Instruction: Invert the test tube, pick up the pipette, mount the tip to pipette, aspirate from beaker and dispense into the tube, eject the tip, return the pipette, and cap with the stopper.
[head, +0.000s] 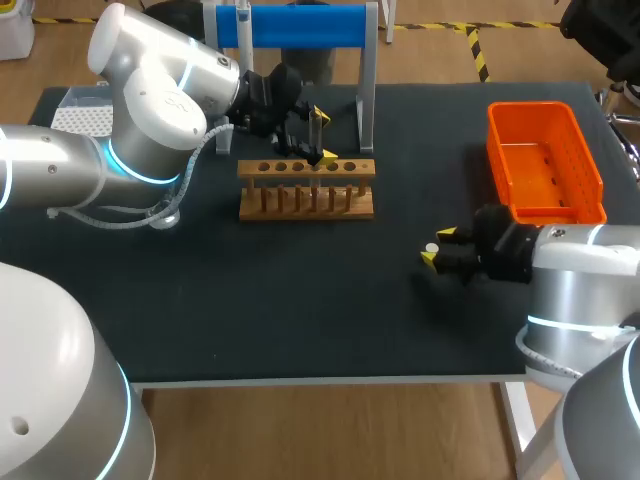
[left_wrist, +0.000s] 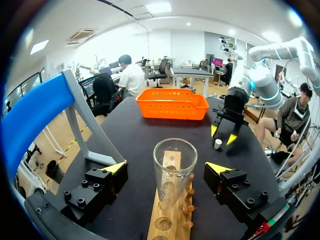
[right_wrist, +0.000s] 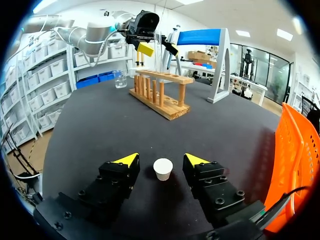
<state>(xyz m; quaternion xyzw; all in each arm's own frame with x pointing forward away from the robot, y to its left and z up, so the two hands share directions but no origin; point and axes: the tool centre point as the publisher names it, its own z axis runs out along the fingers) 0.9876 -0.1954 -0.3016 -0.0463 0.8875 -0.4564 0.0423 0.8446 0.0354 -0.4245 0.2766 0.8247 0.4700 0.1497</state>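
Upright tube (left_wrist: 174, 170) at rack (head: 306, 190), stopper (right_wrist: 163, 168) by right tool (right_wrist: 161, 159)

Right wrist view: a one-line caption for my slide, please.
Open right gripper flanks a white stopper on the table; wooden rack ahead.

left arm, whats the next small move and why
Probably lift the left gripper straight up, clear of the tube. The tube stands mouth-up in the rack, and the fingers are open on either side without touching it, so the inverting step looks done.
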